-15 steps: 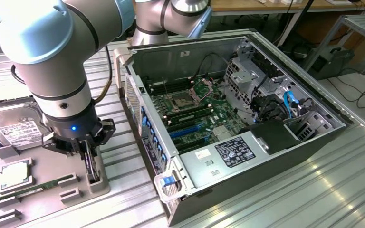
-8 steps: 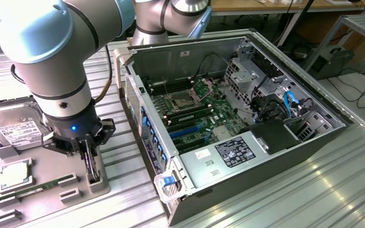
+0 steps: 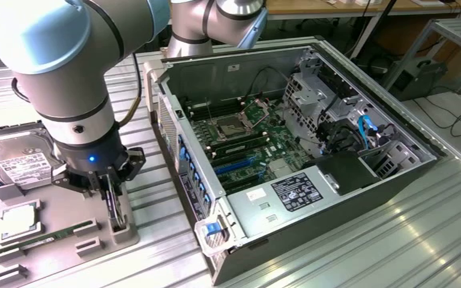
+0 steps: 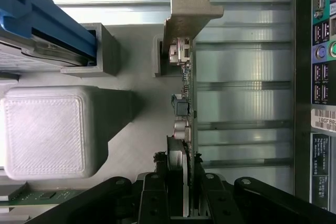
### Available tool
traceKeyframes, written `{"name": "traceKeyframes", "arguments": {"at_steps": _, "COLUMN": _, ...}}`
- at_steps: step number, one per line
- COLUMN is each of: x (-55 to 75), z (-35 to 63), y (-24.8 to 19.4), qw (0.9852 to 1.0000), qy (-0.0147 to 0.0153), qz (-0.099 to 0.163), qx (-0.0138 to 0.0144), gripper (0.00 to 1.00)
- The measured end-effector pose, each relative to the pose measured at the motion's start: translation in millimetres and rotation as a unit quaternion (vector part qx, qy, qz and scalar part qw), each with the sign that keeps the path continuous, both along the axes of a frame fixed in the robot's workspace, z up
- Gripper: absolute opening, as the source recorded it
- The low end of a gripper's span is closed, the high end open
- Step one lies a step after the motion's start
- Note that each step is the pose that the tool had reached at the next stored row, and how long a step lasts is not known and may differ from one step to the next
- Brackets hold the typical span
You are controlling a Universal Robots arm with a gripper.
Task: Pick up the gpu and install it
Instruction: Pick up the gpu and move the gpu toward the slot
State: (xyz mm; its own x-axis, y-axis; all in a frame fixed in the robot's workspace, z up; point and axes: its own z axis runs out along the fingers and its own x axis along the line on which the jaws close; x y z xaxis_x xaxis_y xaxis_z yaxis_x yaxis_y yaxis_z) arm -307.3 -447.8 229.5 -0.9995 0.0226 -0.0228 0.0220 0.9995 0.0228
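Note:
The gpu is seen edge-on in the wrist view as a thin green card. Its silver bracket sits at the far end, beside a grey holder slot. My gripper is shut on the gpu, with one black finger pressed against each face near the fan. In the exterior view the gripper points straight down over the grey parts tray at the exterior view's left. The gpu stands on edge there in its stand.
The open computer case lies on its side to the exterior view's right, with the motherboard and blue slots exposed. On the tray lie a hard drive, a CPU and a RAM stick. The case's rear ports are close by.

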Motion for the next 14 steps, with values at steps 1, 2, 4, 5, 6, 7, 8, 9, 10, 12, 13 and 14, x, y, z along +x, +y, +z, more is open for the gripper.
{"name": "traceKeyframes", "arguments": {"at_steps": 1, "x": 0.0, "z": 0.7, "y": 0.0, "qw": 1.0, "qy": 0.0, "qz": 0.0, "qx": 0.0, "gripper": 0.28}}
{"name": "traceKeyframes", "arguments": {"at_steps": 2, "x": 0.0, "z": 1.8, "y": 0.0, "qw": 1.0, "qy": 0.0, "qz": 0.0, "qx": 0.0, "gripper": 0.28}}
{"name": "traceKeyframes", "arguments": {"at_steps": 4, "x": 0.0, "z": 3.3, "y": 0.0, "qw": 1.0, "qy": 0.0, "qz": 0.0, "qx": 0.0, "gripper": 0.28}}
{"name": "traceKeyframes", "arguments": {"at_steps": 5, "x": 0.0, "z": 3.9, "y": 0.0, "qw": 1.0, "qy": 0.0, "qz": 0.0, "qx": 0.0, "gripper": 0.28}}
{"name": "traceKeyframes", "arguments": {"at_steps": 6, "x": 0.0, "z": 4.7, "y": 0.0, "qw": 1.0, "qy": 0.0, "qz": 0.0, "qx": 0.0, "gripper": 0.28}}
{"name": "traceKeyframes", "arguments": {"at_steps": 7, "x": 0.0, "z": 5.5, "y": 0.0, "qw": 1.0, "qy": 0.0, "qz": 0.0, "qx": 0.0, "gripper": 0.28}}
{"name": "traceKeyframes", "arguments": {"at_steps": 8, "x": 0.0, "z": 6.4, "y": 0.0, "qw": 1.0, "qy": 0.0, "qz": 0.0, "qx": 0.0, "gripper": 0.28}}
{"name": "traceKeyframes", "arguments": {"at_steps": 9, "x": 0.0, "z": 7.2, "y": 0.0, "qw": 1.0, "qy": 0.0, "qz": 0.0, "qx": 0.0, "gripper": 0.28}}
{"name": "traceKeyframes", "arguments": {"at_steps": 10, "x": 0.0, "z": 8.1, "y": 0.0, "qw": 1.0, "qy": 0.0001, "qz": 0.0, "qx": -0.0001, "gripper": 0.28}}
{"name": "traceKeyframes", "arguments": {"at_steps": 12, "x": 0.0, "z": 9.7, "y": 0.0, "qw": 1.0, "qy": 0.0, "qz": 0.0, "qx": 0.0, "gripper": 0.28}}
{"name": "traceKeyframes", "arguments": {"at_steps": 13, "x": 0.0, "z": 10.6, "y": 0.0, "qw": 1.0, "qy": 0.0, "qz": 0.0, "qx": 0.0, "gripper": 0.28}}
{"name": "traceKeyframes", "arguments": {"at_steps": 14, "x": 0.0, "z": 11.6, "y": 0.0, "qw": 1.0, "qy": 0.0, "qz": 0.0, "qx": 0.0, "gripper": 0.28}}
